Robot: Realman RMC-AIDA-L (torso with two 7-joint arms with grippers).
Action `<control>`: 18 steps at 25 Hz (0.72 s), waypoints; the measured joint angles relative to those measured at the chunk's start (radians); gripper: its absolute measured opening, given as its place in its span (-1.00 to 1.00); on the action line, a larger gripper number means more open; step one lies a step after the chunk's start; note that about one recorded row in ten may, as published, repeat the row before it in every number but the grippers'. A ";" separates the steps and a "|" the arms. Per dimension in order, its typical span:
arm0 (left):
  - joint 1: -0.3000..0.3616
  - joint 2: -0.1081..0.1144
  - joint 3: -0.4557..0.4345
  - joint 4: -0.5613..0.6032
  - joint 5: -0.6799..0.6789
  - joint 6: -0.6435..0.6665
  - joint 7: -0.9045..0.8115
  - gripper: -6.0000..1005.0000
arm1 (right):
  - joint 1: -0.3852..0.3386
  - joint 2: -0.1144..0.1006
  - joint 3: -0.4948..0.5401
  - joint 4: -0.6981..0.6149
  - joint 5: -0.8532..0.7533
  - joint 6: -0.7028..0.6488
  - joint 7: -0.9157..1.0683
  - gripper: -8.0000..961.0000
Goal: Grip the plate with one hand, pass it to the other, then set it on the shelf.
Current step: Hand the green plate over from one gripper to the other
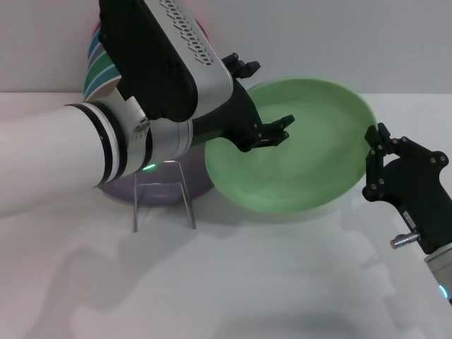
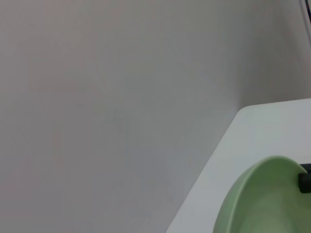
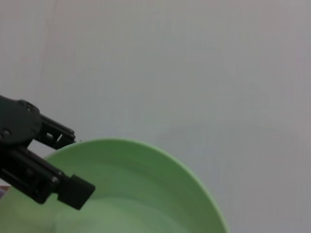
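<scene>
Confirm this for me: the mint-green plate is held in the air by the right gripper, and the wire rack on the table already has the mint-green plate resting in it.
One part is wrong. The head view shows the wire rack without the mint-green plate in it. That plate is in the air, the left gripper at its left rim and the right gripper at its right rim.

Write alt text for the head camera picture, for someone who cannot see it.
Two black robot grippers are at a tilted mint-green plate above a white table: the left gripper open at its left rim, the right gripper holding its right edge. Behind the left arm stand a silver wire rack and a lavender plate.
</scene>
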 joint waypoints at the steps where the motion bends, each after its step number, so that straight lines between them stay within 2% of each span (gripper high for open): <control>1: 0.003 0.000 0.000 -0.005 0.000 0.000 0.004 0.51 | 0.000 0.000 0.000 -0.001 0.000 0.001 0.001 -0.81; 15: 0.013 -0.003 -0.007 -0.015 -0.001 0.017 0.018 0.48 | 0.005 0.000 0.002 -0.012 0.000 -0.003 0.045 -0.79; 18: 0.021 -0.003 -0.007 -0.019 -0.001 0.019 0.018 0.35 | 0.006 0.000 0.003 -0.013 0.000 -0.003 0.047 -0.78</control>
